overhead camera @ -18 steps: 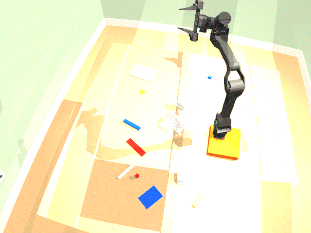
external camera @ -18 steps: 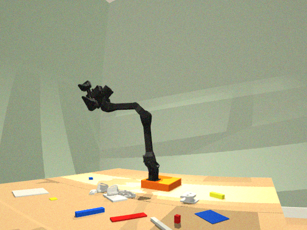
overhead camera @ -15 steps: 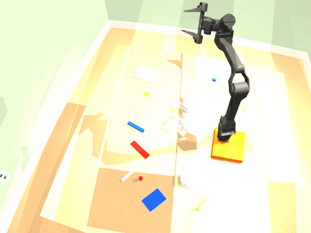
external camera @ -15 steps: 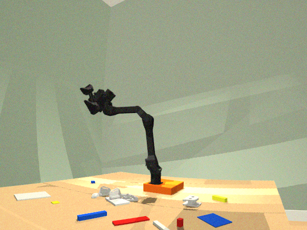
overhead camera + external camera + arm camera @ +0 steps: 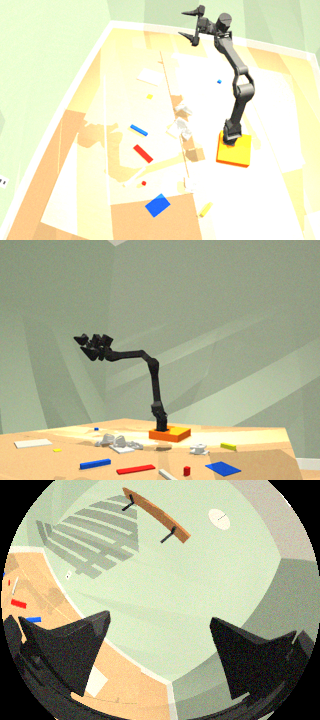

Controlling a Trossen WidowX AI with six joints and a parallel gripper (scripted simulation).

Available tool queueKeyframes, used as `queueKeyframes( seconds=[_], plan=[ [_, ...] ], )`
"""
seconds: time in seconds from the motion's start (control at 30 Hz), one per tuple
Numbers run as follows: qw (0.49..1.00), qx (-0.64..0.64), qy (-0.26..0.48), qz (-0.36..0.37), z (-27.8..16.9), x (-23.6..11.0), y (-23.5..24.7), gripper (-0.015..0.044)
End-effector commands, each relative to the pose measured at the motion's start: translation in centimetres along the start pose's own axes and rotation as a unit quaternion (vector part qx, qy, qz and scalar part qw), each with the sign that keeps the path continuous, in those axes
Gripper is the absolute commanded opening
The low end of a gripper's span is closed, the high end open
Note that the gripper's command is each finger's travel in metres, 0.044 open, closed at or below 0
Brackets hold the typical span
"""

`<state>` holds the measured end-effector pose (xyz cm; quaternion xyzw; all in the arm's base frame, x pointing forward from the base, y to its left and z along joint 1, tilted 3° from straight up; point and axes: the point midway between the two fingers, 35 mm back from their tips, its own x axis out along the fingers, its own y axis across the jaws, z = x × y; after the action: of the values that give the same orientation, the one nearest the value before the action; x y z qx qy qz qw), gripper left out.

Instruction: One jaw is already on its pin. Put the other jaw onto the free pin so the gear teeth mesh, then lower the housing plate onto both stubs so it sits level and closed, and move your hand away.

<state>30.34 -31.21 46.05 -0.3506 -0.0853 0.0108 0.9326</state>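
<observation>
My gripper (image 5: 180,22) (image 5: 77,342) (image 5: 161,620) is wide open and empty, raised high above the table's far side, away from the white parts. A white square base (image 5: 172,131) (image 5: 126,450) lies near mid-table, with an upright curved white piece (image 5: 119,440) at it. A white part (image 5: 186,133) (image 5: 136,445) lies against or beside the base. Another curved white part (image 5: 184,108) (image 5: 107,439) lies on its other side. A separate white part (image 5: 191,183) (image 5: 199,448) stands farther off. Which are jaws and which is the housing plate, and the pins and gear teeth, I cannot tell.
The arm stands on an orange block (image 5: 233,155) (image 5: 165,435). Around lie a white slab (image 5: 150,76) (image 5: 33,443), a blue bar (image 5: 139,130) (image 5: 95,464), a red bar (image 5: 143,153) (image 5: 135,469), a blue sheet (image 5: 157,205) (image 5: 223,468) and a yellow bar (image 5: 206,209) (image 5: 228,446).
</observation>
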Motion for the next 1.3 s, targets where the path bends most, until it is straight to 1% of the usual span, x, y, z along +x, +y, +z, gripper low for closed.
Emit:
queueKeyframes(
  seconds=[0.0, 0.3, 0.6, 0.93, 1.27],
  plan=[
    [0.998, 0.064, 0.026, -0.011, -2.2, 0.9, 0.8, 0.044],
    [0.981, 0.171, 0.087, -0.027, -6.0, 2.5, 3.0, 0.044],
    [0.95, 0.264, 0.163, -0.034, -9.8, 3.5, 6.4, 0.044],
    [0.901, 0.347, 0.26, -0.03, -13.6, 3.8, 11.2, 0.044],
    [0.837, 0.405, 0.368, -0.016, -16.5, 2.9, 16.9, 0.044]
  ],
)
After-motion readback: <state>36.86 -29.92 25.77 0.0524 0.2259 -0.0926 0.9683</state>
